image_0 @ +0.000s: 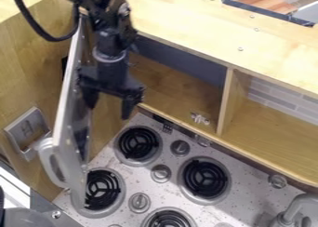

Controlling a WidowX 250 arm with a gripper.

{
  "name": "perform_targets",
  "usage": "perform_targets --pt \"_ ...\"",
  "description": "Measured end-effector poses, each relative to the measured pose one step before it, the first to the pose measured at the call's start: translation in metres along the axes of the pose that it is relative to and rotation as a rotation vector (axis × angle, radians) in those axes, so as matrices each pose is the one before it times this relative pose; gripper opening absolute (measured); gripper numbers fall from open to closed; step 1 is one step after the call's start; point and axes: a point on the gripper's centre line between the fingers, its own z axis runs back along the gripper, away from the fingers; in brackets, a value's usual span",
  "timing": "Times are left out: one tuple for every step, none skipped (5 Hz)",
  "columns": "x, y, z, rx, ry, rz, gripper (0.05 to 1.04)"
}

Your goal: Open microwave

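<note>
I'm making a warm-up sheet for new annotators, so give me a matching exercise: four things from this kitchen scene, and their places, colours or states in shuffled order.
Things
1. microwave door
2. gripper
3. faucet
4. burner coils

Places, colours or states
A. at the picture's lower right corner
B. black and ring-shaped, set in the stovetop
C. swung open
D. hanging down with its two fingers apart

Right pairs: 1-C, 2-D, 3-A, 4-B

Grained wood, speckled metal.
The shelving [186,23] looks like smooth, pale wood; the stovetop [166,155], dull metal (rather freckled), with 4 matt black coils [205,178]; the microwave door [69,112], silvery and smooth.
</note>
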Motion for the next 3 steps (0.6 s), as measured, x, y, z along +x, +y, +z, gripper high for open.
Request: perform_targets --pt "0.00654 -0.00866 0.02026 0.0022 -0.0396 -0.0444 0.998" --pt "0.00711 -0.00414 0.02999 0.0073 -0.0557 -0.0259 0.998" --pt "0.00256 0.00026 0.0349 0.0428 -0.0769 -0.0202 0.998"
